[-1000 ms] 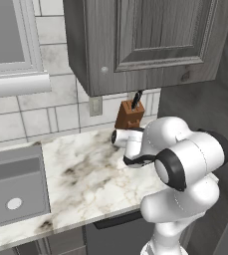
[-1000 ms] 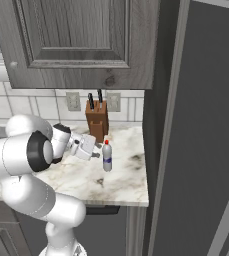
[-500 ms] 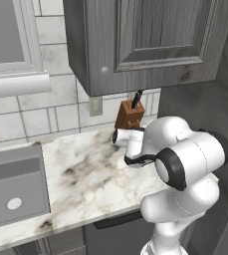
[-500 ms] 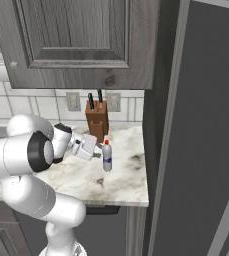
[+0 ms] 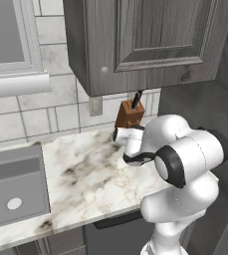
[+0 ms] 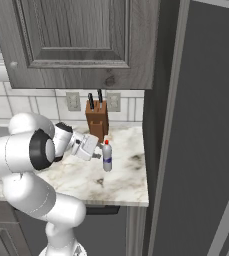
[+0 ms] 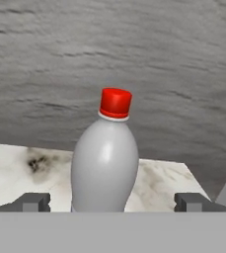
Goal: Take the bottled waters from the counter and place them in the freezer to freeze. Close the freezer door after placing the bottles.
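Standing wide apart at the bottom of the hand view, the two dark finger tips of the two-finger gripper [image 7: 112, 201] flank the body of a small translucent whitish plastic bottle with a red cap [image 7: 105, 160]; the pincer is released, with clear marble showing between each tip and the bottle's sides, so nothing is grasped. The bottle stands upright, centred between the tips.

In the right base view the gripper [image 6: 97, 152] sits at the end of the white arm, low over the white marble-look counter with dark grey-brown veining [image 6: 123, 180], and points toward the red-capped bottle [image 6: 107, 157], which stands just beside it on the slab, toward the counter's right end. From the left base view the hand is largely hidden behind the arm's own white elbow, and the counter [image 5: 85, 179] stretches leftward to a grey sink basin [image 5: 13, 191].

Behind the bottle, against the tiled wall, stands a brown wooden knife block with black handles [image 6: 97, 118], also seen in the left base view [image 5: 129, 113]. Above it hang dark wood-grain wall cabinets [image 6: 81, 42]. To the right of the counter rises a tall plain flat grey panel [image 6: 201, 140], running from top to bottom of the right base view.
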